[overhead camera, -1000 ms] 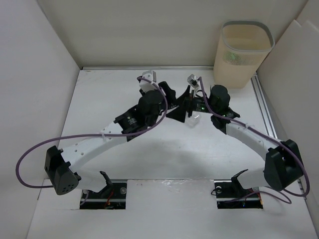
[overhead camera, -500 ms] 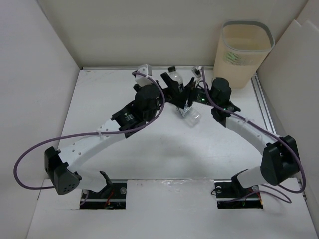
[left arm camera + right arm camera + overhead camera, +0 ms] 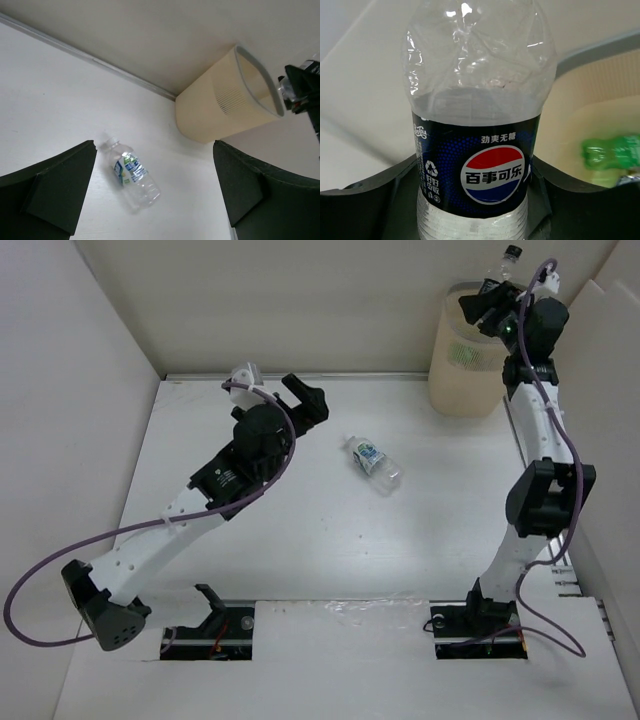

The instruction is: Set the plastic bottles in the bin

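My right gripper [image 3: 492, 297] [image 3: 476, 210] is shut on a clear plastic bottle [image 3: 505, 265] [image 3: 475, 165] with a black and blue label. It holds the bottle upright over the rim of the beige bin [image 3: 462, 375] [image 3: 220, 107] at the far right. Inside the bin [image 3: 580, 115] lies a green bottle [image 3: 615, 152]. Another clear bottle [image 3: 374, 463] [image 3: 133, 174], white-capped with a blue-green label, lies on its side mid-table. My left gripper [image 3: 308, 398] [image 3: 155, 165] is open, left of and apart from that bottle, holding nothing.
White walls enclose the table [image 3: 300, 540] on the left, back and right. A metal rail [image 3: 530, 455] runs along the right edge beside the raised right arm. Two recesses in the near edge [image 3: 210, 630] hold the arm bases.
My right arm has taken the black-labelled bottle at mid-table and swung it up over the bin. My left gripper opened and drew back left.
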{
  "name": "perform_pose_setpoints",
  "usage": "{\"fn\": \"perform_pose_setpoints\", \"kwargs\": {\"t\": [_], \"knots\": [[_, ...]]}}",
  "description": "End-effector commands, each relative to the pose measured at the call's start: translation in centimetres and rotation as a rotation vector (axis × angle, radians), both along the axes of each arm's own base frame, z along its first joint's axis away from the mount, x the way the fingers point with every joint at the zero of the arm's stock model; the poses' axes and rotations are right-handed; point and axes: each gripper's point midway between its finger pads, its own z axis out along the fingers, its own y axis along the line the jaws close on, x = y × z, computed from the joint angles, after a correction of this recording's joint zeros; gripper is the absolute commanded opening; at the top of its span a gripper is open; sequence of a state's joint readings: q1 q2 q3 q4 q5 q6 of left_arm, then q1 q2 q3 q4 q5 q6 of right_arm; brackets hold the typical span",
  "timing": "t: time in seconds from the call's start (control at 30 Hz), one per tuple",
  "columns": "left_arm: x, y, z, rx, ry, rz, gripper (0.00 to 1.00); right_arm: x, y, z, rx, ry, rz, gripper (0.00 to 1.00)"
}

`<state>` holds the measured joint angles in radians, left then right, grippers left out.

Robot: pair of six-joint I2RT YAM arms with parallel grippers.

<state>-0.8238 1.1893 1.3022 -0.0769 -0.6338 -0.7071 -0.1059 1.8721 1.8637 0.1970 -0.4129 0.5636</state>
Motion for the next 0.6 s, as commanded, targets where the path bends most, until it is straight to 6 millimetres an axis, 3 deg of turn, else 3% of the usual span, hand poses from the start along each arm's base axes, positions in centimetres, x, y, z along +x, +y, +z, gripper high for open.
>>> {"fn": "perform_pose_setpoints", "kwargs": {"t": [0.0,0.03,0.07,0.1,0.13,0.23,0.3,0.33,0.4,0.43,0.47,0.5,0.57], "knots": [[0.1,-1.1,-2.6,0.089,0.041,-0.06,1.0,1.5,-3.5,1.4,0.074,0.045,-0.131,0.18],[0.3,-1.6,-3.3,0.1,0.054,-0.074,1.0,2.4,-4.6,0.6,0.08,0.065,-0.168,0.36],[0.2,-2.2,-4.5,0.12,0.08,-0.102,1.0,2.8,-5.6,0.6,0.085,0.068,-0.2,0.69],[0.4,-2.8,-5.3,0.132,0.096,-0.123,1.0,2.8,-6.6,2.3,0.085,0.038,-0.222,1.0],[0.3,-3.4,-6.2,0.143,0.115,-0.149,1.0,3.8,-7.0,0.3,0.091,0.104,-0.237,1.0],[0.7,-4.9,-9.1,0.181,0.183,-0.192,1.0,4.5,-9.4,-0.3,0.102,0.167,-0.318,1.0],[0.9,-5.3,-10.7,0.204,0.242,-0.186,1.0,4.1,-10.2,0.2,0.107,0.173,-0.366,1.0],[1.5,-5.9,-12.5,0.242,0.286,-0.185,1.0,4.1,-10.3,-0.1,0.108,0.186,-0.376,1.0],[2.1,-7.2,-12.6,0.235,0.318,-0.201,1.0,3.3,-10.4,0.8,0.11,0.182,-0.388,1.0],[2.2,-7.7,-13.3,0.24,0.342,-0.211,1.0,3.2,-11.5,0.4,0.113,0.194,-0.43,1.0],[2.6,-8.5,-15.1,0.267,0.381,-0.224,1.0,2.6,-11.4,1.1,0.113,0.197,-0.43,1.0],[3.2,-8.9,-14.9,0.242,0.393,-0.221,1.0,1.8,-11.5,2.1,0.115,0.186,-0.446,1.0],[3.3,-10.2,-17.1,0.231,0.447,-0.248,1.0,0.9,-11.8,1.9,0.116,0.215,-0.469,1.0]]}}
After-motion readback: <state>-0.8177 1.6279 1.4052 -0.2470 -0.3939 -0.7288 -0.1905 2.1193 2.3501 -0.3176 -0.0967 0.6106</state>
